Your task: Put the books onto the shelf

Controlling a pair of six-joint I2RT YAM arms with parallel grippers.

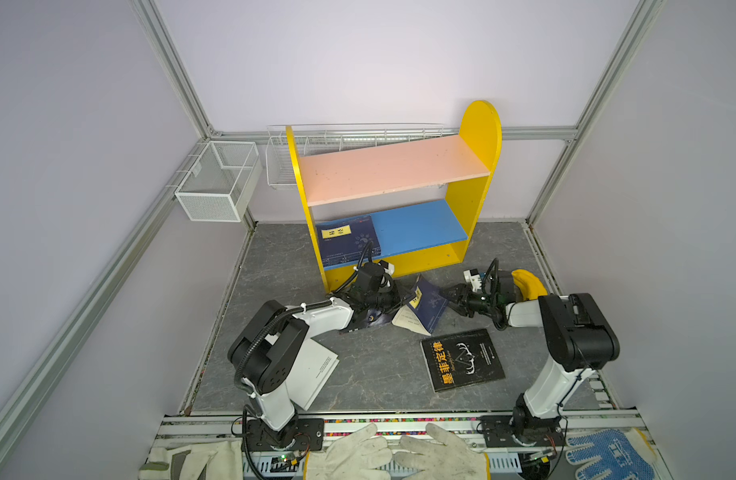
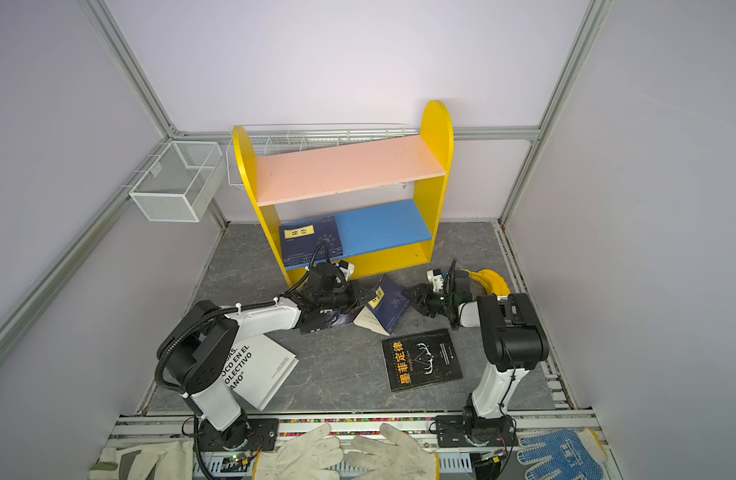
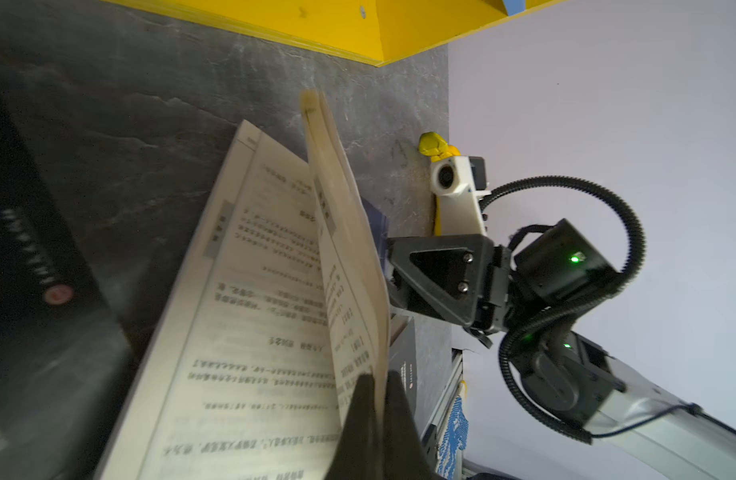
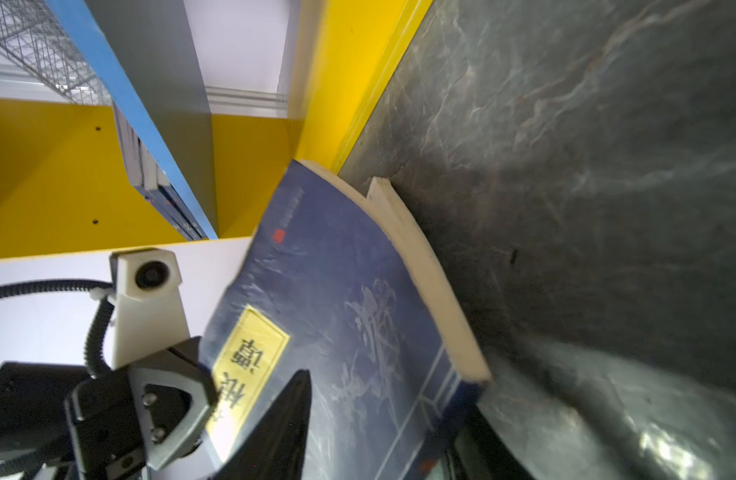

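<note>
My left gripper (image 3: 376, 399) is shut on the pages of an open navy-blue book (image 1: 426, 309) with a yellow label, holding it raised off the floor in front of the shelf (image 1: 480, 137). From the right, my right gripper (image 4: 382, 399) stands open with one finger on each side of that book's cover (image 4: 349, 299). Navy books (image 1: 347, 243) lie stacked on the blue lower board. A black book (image 1: 461, 359) lies flat at the front right. A white book (image 2: 262, 365) lies partly under my left arm. Another dark book (image 1: 368, 322) lies beneath my left wrist.
The pink upper board (image 1: 391, 166) is bare. White wire baskets (image 1: 216, 183) hang on the back left wall, and a longer one (image 1: 281, 158) sits behind the shelf. A yellow banana-like object (image 1: 528, 282) lies by the right arm. Work gloves (image 1: 358, 453) rest on the front rail.
</note>
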